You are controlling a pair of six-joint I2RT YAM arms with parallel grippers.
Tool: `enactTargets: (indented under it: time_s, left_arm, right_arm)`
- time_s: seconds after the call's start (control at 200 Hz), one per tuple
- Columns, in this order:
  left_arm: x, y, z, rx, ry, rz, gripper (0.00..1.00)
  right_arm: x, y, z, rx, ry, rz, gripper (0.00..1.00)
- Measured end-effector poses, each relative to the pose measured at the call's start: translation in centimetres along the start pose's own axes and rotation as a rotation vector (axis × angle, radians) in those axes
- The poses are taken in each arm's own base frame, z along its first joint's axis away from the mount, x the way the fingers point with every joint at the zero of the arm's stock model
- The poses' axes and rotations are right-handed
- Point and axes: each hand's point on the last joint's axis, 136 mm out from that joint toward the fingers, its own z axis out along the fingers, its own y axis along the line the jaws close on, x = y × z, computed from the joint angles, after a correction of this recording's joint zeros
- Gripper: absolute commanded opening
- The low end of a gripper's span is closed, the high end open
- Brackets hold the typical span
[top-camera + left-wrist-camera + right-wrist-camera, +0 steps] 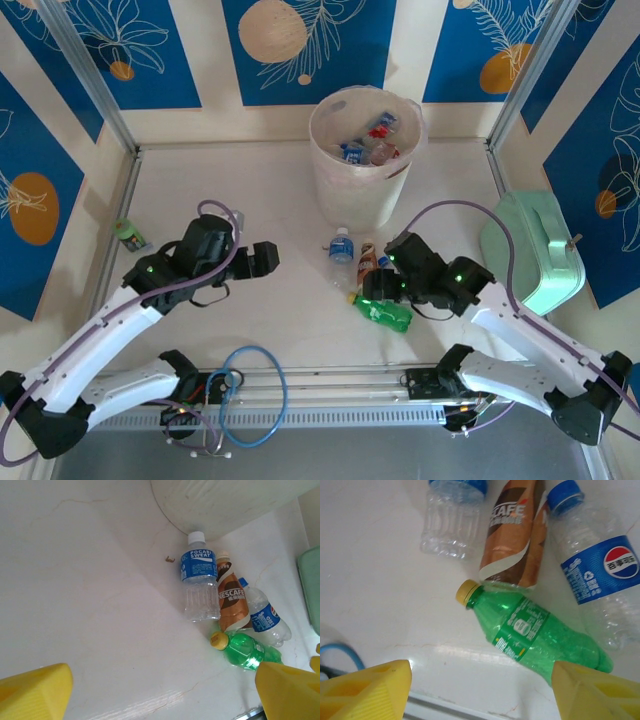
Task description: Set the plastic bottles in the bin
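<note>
Nescafe bottle (pixel 510 540) cropped at the top edge; green bottle (pixel 535 635) base hidden behind the right fingers (pixel 595 695), not touching.

A green bottle (pixel 540 635) with a yellow cap lies flat just ahead of the right hand (pixel 480 692). Beyond it lie the brown Nescafé bottle (pixel 512 545), the Pepsi bottle (pixel 600 565) and the Pocari Sweat bottle (pixel 200 580). Farther on stands the pale bin (pixel 350 195), holding more bottles (pixel 365 148).

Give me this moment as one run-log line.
left hand: open, empty | right hand: open, over green bottle | Pocari, Nescafe, Pepsi bottles beside it | bin: some bottles inside
</note>
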Motion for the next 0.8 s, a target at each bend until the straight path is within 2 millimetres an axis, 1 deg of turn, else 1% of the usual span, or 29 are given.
enactTargets:
  time_s: [0.05,0.095,0.17,0.235,0.34,0.415,0.445,0.54,0.635,0.8]
  left_arm:
    - [0.3,0.0,0.8,0.007,0.010,-0.015,0.91]
    - [0.7,0.1,1.4,0.008,0.019,-0.027,0.91]
    - [1.0,0.4,2.2,0.009,0.024,-0.048,0.90]
    - [1.2,0.6,2.6,0.007,0.023,-0.062,0.90]
    - [1.1,0.9,2.9,-0.003,0.011,-0.077,0.90]
    - [1.2,1.1,3.0,-0.007,0.006,-0.085,0.91]
    - [1.3,1.3,3.0,-0.012,0.005,-0.086,0.91]
    - [1.7,1.9,2.9,-0.022,-0.001,-0.090,0.92]
    - [2.0,2.4,2.6,-0.025,-0.008,-0.096,0.92]
    - [1.7,2.6,2.1,-0.022,-0.024,-0.104,0.93]
  right_arm:
    - [-0.3,-0.1,0.6,0.024,0.007,0.005,0.71]
    - [-0.5,0.1,1.3,0.030,0.013,0.004,0.69]
    - [-0.7,1.4,2.3,0.017,0.009,-0.007,0.65]
    - [-0.8,2.6,3.0,0.013,0.005,-0.028,0.64]
    - [-1.8,4.6,4.1,0.029,-0.027,-0.033,0.66]
    - [-2.5,5.5,5.2,0.039,-0.052,-0.018,0.69]
    - [-2.7,5.6,5.8,0.054,-0.058,-0.009,0.71]
    - [-3.3,5.8,7.6,0.119,-0.065,0.016,0.75]
    - [-3.9,6.2,9.5,0.166,-0.063,0.028,0.75]
    - [-5.2,7.0,11.6,0.239,-0.062,0.054,0.76]
